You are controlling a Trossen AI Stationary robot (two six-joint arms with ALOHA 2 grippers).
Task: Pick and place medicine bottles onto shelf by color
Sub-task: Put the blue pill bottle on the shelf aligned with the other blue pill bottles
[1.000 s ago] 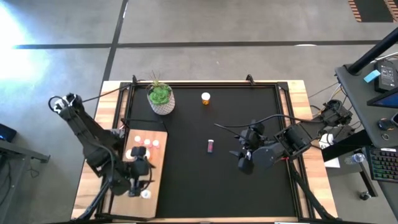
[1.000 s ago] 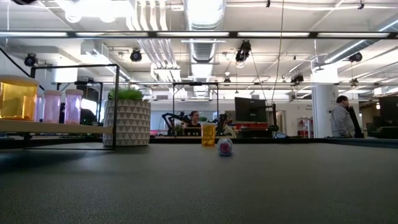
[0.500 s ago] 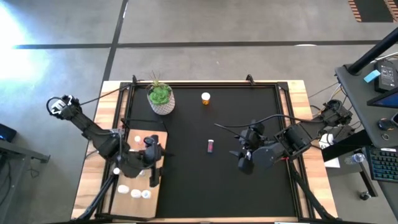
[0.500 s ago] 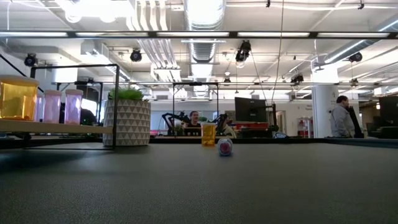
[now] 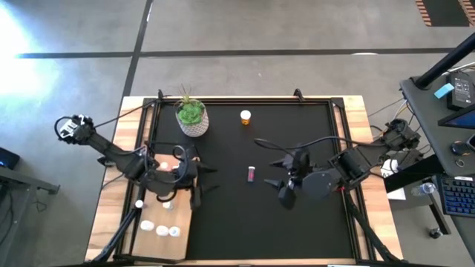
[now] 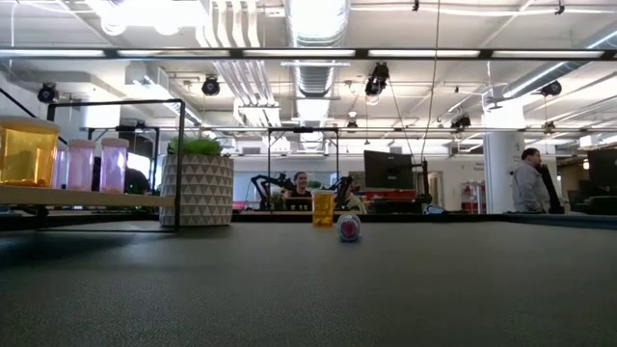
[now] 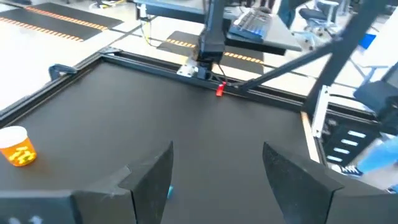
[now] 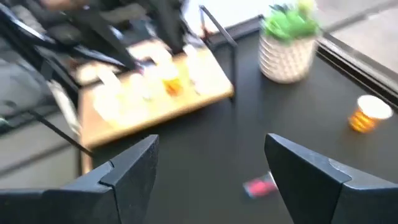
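An orange bottle (image 5: 245, 116) stands upright on its base on the black mat near the far edge; it also shows in the low view (image 6: 323, 208) and the left wrist view (image 7: 15, 146). A pink bottle (image 5: 251, 173) lies on its side mid-mat, also in the right wrist view (image 8: 261, 185). The light-wood shelf (image 5: 185, 211) lies at the mat's left and carries several white-capped bottles (image 5: 162, 231). My left gripper (image 5: 208, 179) is open and empty over the mat, just right of the shelf. My right gripper (image 5: 280, 182) is open and empty, right of the pink bottle.
A white patterned pot with a green plant (image 5: 192, 117) stands at the far left of the mat, beyond the shelf. In the low view the shelf (image 6: 77, 196) holds an orange bottle (image 6: 27, 152) and pink bottles (image 6: 96, 164). Cables run along the mat's edges.
My left gripper has swung from over the near end of the shelf toward the far and right, out over the mat, and now points toward the table's right. My right gripper has shifted a little left toward the pink bottle. The bottles have stayed where they were.
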